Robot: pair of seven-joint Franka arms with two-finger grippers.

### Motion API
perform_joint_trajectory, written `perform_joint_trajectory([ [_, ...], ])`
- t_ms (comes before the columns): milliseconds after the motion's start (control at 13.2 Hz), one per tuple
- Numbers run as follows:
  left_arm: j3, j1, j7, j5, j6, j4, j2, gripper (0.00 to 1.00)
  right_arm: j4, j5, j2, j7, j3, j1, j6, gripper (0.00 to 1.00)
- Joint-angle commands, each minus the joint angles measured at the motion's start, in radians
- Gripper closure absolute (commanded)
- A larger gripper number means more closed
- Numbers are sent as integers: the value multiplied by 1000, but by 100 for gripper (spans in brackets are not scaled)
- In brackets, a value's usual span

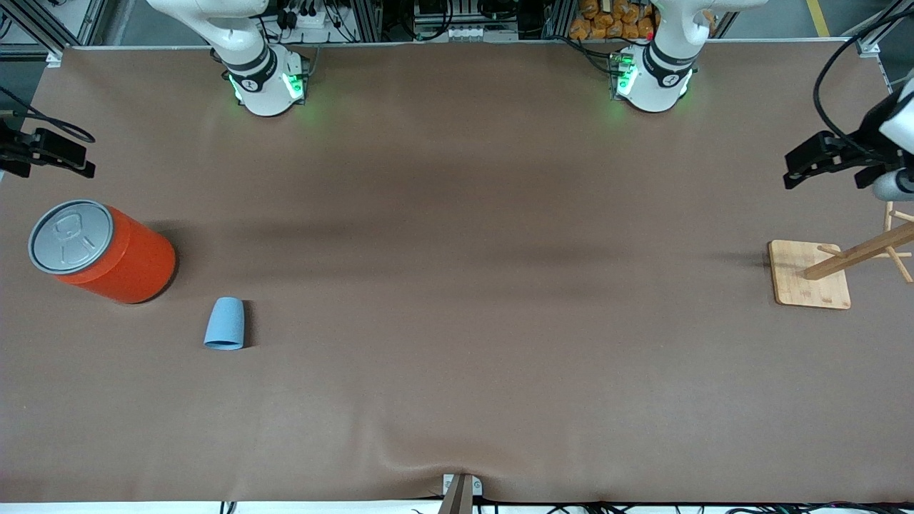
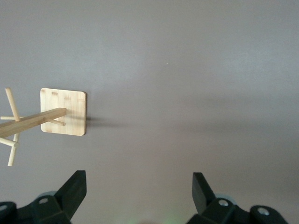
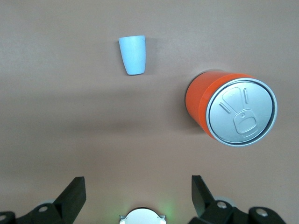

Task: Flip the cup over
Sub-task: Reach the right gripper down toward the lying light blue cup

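Right gripper (image 3: 135, 193) hangs with fingers spread wide and empty at the front view's left edge, above the orange can (image 1: 107, 251); the light-blue cup (image 1: 225, 324) lies on its side on the table (image 1: 457, 300), lower-left of frame, just beside that can. Left gripper (image 2: 138, 193) waits, equally wide and empty, at the right edge over the wooden rack (image 1: 810, 274).

The brown surface (image 1: 457, 285) carries three things. A light-blue cup (image 1: 225, 323) lies on its side toward the right arm's end. At about its ten o'clock in the front view, near but not touching, stands an orange can (image 1: 107, 250) with a grey lid. Well apart, at the left arm's end, a wooden rack (image 1: 810, 274) rests on its square base.
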Motion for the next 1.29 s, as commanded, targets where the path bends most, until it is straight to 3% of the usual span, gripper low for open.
perform_joint_trajectory([
  [0, -2, 4, 15, -18, -6, -5, -18, 0, -2, -26, -1, -5, 27, -27, 4, 0],
  [532, 1, 9, 93, -15, -6, -5, -12, 0, -9, -18, 62, 9, 19, -14, 54, 0],
  [1215, -2, 12, 83, -18, -6, -11, -12, 0, -8, -8, 367, -3, 20, -14, 286, 0],
])
